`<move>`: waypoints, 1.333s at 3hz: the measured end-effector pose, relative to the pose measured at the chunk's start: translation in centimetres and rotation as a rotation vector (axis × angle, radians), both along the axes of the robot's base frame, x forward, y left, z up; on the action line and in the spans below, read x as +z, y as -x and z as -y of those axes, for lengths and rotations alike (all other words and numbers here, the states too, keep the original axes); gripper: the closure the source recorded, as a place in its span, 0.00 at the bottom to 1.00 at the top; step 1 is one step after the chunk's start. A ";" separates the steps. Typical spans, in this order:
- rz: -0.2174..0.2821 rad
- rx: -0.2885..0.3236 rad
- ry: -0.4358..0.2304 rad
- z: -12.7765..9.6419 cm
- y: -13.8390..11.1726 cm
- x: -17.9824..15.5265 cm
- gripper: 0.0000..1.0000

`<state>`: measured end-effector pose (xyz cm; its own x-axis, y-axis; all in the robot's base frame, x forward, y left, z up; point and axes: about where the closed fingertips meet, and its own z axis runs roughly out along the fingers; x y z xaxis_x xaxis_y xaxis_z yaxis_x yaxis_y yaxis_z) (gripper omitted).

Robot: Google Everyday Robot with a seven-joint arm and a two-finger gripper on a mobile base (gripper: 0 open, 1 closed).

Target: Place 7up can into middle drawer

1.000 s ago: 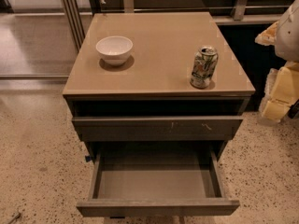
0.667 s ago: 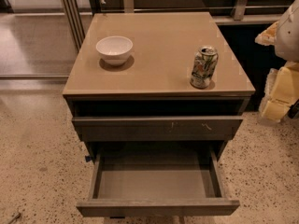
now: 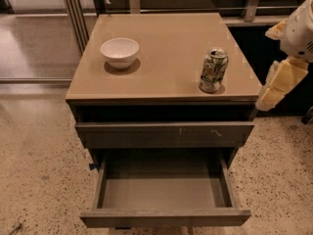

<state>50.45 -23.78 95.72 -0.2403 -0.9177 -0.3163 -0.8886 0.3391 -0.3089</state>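
Observation:
The 7up can (image 3: 213, 70) stands upright on the cabinet top (image 3: 166, 58), near its right front corner. The middle drawer (image 3: 164, 192) is pulled open below, and its grey floor is bare. My gripper (image 3: 275, 84) hangs at the right edge of the view, just off the cabinet's right side. It is to the right of the can, a little higher, and apart from it. It holds nothing that I can see.
A white bowl (image 3: 120, 52) sits on the left part of the cabinet top. The closed upper drawer front (image 3: 164, 133) with pale scratch marks is above the open drawer. Speckled floor (image 3: 39, 170) surrounds the cabinet. Metal rails (image 3: 73, 13) stand at the back left.
My gripper has shifted slightly left and up, closer to the cabinet's right edge. The can, bowl and drawer have not moved.

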 end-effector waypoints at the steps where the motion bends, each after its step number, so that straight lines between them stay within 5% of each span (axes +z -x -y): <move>1: 0.051 -0.004 -0.103 0.9 -4.8 -1.2 0.00; 3: 0.094 0.003 -0.364 -0.3 -11.0 -2.7 0.00; 4: 0.078 0.024 -0.441 -2.1 -12.2 -3.9 0.00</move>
<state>62.66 -21.67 91.85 -0.1805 -0.6960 -0.6949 -0.8775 0.4332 -0.2059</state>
